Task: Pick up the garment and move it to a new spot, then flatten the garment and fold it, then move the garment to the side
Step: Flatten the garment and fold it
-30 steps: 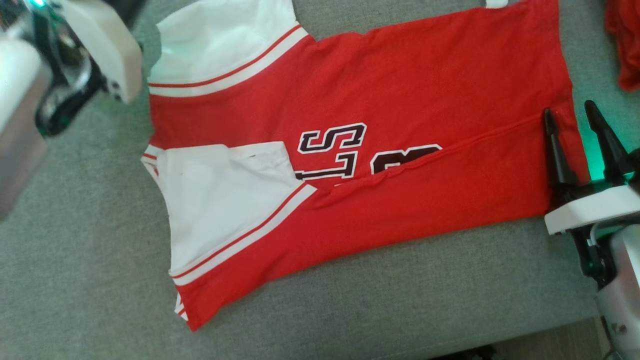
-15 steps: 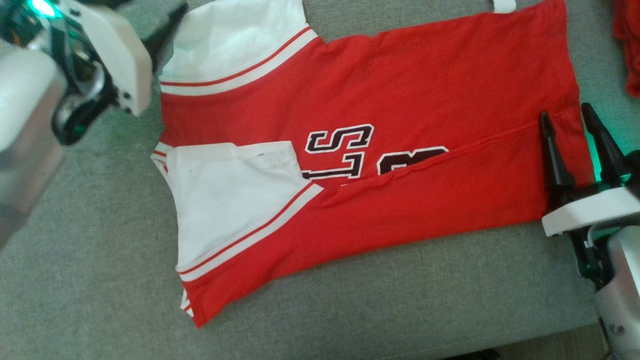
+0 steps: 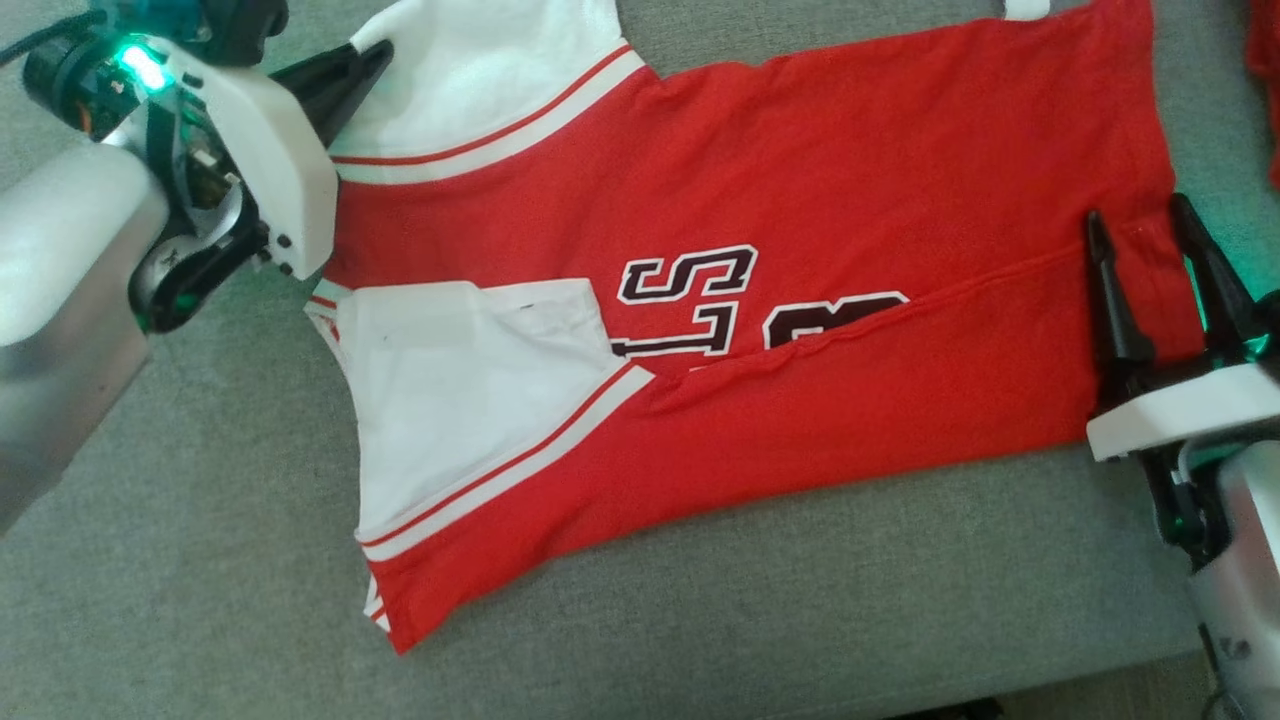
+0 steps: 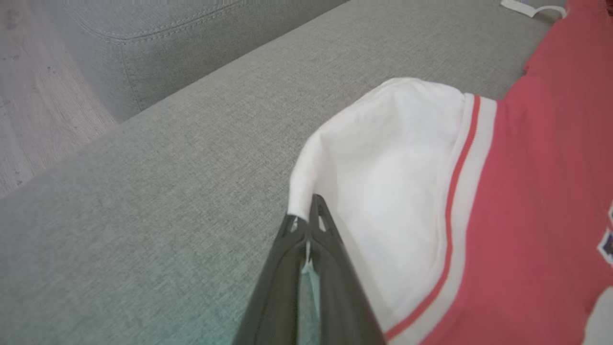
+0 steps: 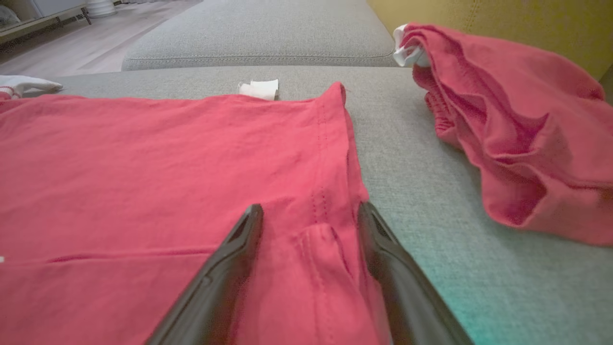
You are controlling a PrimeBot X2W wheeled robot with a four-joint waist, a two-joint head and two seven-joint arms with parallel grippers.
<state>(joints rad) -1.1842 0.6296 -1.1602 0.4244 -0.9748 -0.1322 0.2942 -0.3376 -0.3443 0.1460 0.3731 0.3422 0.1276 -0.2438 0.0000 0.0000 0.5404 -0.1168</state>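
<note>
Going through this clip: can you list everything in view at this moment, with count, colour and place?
jersey: one, red with white sleeves and dark lettering, spread on the sofa, near side folded over
white tab: one, white, at the jersey's far edge
second garment: one, red, crumpled on the sofa to the right of the jersey
sofa: one, grey fabric, under both garments
floor: one, pale wood, beyond the sofa's edge
left hand: one, dark fingers, shut on the edge of the jersey's far white sleeve
right hand: one, dark fingers, open, fingers either side of the fold at the jersey's right end
</note>
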